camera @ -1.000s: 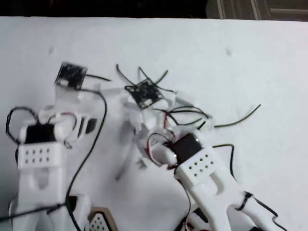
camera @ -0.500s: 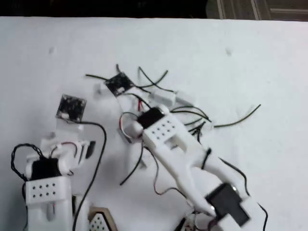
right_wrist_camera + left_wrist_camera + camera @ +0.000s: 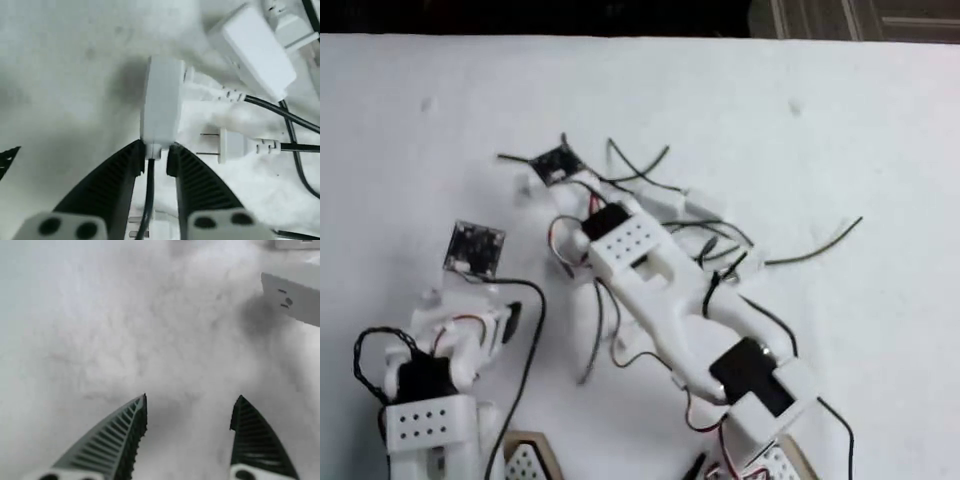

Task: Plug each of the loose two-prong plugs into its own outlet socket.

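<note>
The right jaws are narrow, pinched on the cord end of a white outlet (image 3: 152, 150) whose black lead runs back between them. A plug meets the right side of this outlet (image 3: 161, 100), a smooth, boxy, hard plastic block lying flat on the desk (image 3: 75, 60). The plug's prongs are hidden, so it looks at least partly pushed in (how deep I cannot tell). I judge this first pairing to be at the insertion step, or just finished.

Just beside the outlet lies a loose plug (image 3: 235, 145). It is flat, ribbed white plastic with two thin bare metal prongs pointing at the outlet's side, and it is plainly not in anything. Its black cord (image 3: 300, 147) is thin, glossy and limp. Farther out sits a second block (image 3: 255, 50), rectangular with a matte face and rounded edges, probably another outlet. Another white plug (image 3: 292, 25) lies past it, apparently unplugged too.

The left jaws are spread wide and hold nothing. They hang over bare desk, which is white and faintly mottled. Well apart from them lies a slotted outlet (image 3: 292, 297) with two slots and a round hole in its face.

At best one plug is done, so most of the task is left.
</note>
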You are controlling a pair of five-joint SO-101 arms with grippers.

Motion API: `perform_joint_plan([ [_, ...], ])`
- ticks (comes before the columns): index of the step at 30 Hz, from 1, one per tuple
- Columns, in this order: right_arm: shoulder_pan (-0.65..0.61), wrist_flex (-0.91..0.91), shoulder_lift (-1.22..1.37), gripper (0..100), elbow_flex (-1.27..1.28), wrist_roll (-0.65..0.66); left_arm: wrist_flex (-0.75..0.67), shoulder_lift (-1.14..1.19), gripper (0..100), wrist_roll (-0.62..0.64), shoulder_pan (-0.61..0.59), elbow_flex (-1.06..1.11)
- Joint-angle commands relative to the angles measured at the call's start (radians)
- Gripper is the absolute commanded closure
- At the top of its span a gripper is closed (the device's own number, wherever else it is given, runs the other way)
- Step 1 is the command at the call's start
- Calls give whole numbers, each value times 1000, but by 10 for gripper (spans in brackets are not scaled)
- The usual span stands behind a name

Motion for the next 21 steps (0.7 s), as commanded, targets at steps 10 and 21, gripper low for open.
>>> perform_joint_plan([
  [10, 71, 136, -168, 981, -318, 58, 9, -54, 725, -11, -7, 17],
  [21, 260, 45, 81, 981, -715, 110, 9, -54, 726, -11, -7, 18],
])
